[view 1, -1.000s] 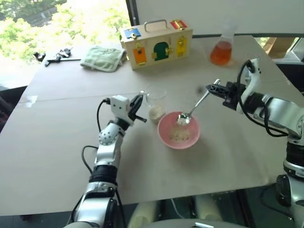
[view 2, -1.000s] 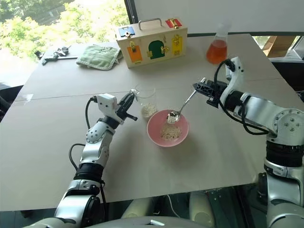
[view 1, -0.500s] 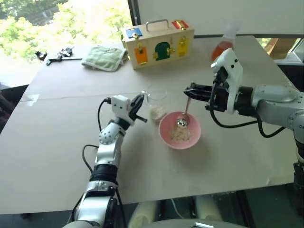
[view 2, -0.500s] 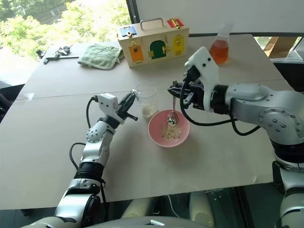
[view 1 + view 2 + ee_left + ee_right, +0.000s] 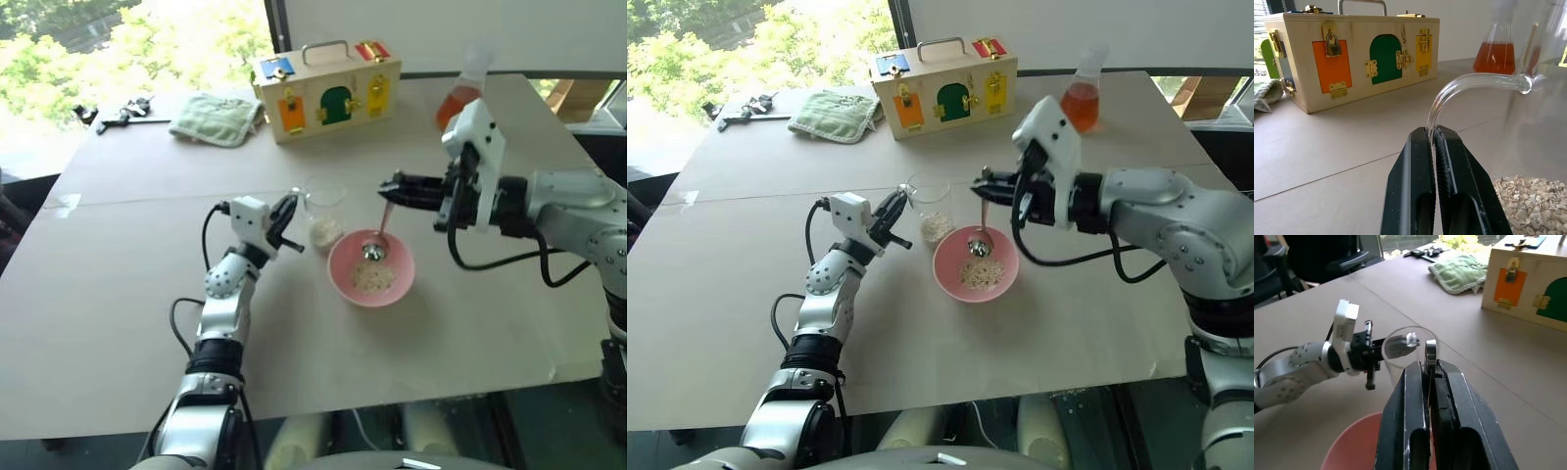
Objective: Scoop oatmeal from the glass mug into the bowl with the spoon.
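The glass mug (image 5: 321, 210) stands left of the pink bowl (image 5: 343, 281), with a layer of oatmeal (image 5: 1533, 200) at its bottom. My left gripper (image 5: 285, 216) is shut on the mug's curved handle (image 5: 1449, 90). My right gripper (image 5: 389, 188) hovers above the bowl's far rim, pointing left, shut on the top of the spoon's handle (image 5: 1430, 351). The spoon (image 5: 376, 238) hangs almost straight down, its small shiny bowl just over the oatmeal (image 5: 370, 278) that lies in the pink bowl.
A wooden box with coloured doors and locks (image 5: 326, 90) stands at the back. A flask of orange liquid (image 5: 1081, 98) is at the back right. A green cloth (image 5: 216, 119) and a black tool (image 5: 118, 115) lie at the back left.
My right gripper rose, moved left and rolled. The spoon swung from a slant to hanging nearly upright, and the heap it carried is gone from it. The left gripper and mug stayed still.
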